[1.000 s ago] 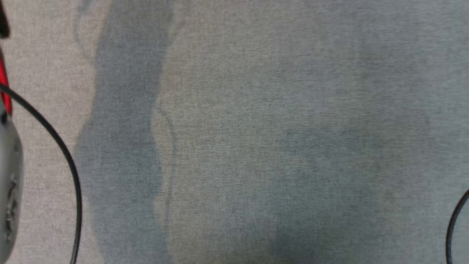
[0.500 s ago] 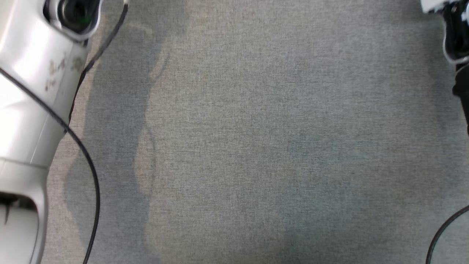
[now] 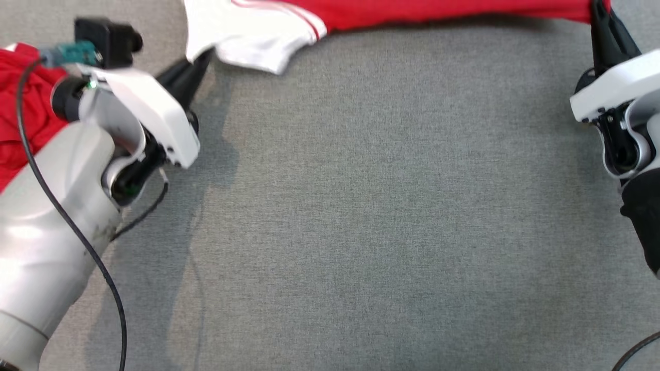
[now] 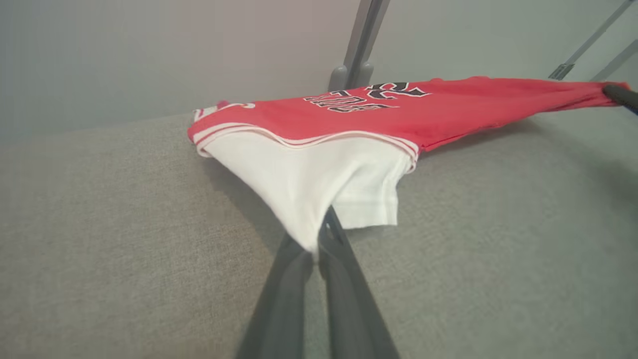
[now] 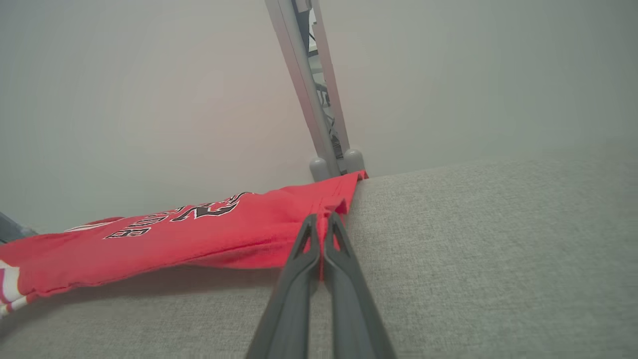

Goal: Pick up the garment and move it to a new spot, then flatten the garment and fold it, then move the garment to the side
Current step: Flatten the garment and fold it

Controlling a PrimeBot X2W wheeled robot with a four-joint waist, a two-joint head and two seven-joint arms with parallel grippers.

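The garment [image 3: 438, 10] is a red jersey with black lettering and a white sleeve [image 3: 247, 36]. It is stretched along the far edge of the grey surface. My left gripper [image 3: 198, 59] is shut on the sleeve's tip, and in the left wrist view the white cloth [image 4: 309, 179] is pinched between the closed fingers of that gripper [image 4: 319, 244]. My right gripper [image 3: 598, 10] is shut on the red corner at the other end, and the right wrist view shows this gripper [image 5: 321, 222] closed on the hem of the jersey [image 5: 199, 234]. The garment hangs slightly raised between the two grips.
Grey woven fabric [image 3: 361, 206] covers the whole work surface. A grey metal post [image 5: 309, 89] rises behind its far edge against a plain wall. More red cloth [image 3: 20, 103] shows behind my left forearm. Black cables [image 3: 67, 221] trail at the lower left and the lower right corner.
The head picture still shows the same part of the table, so the camera has not moved. Earlier it held bare grey fabric and part of an arm; now both grippers and the garment's edge are in it.
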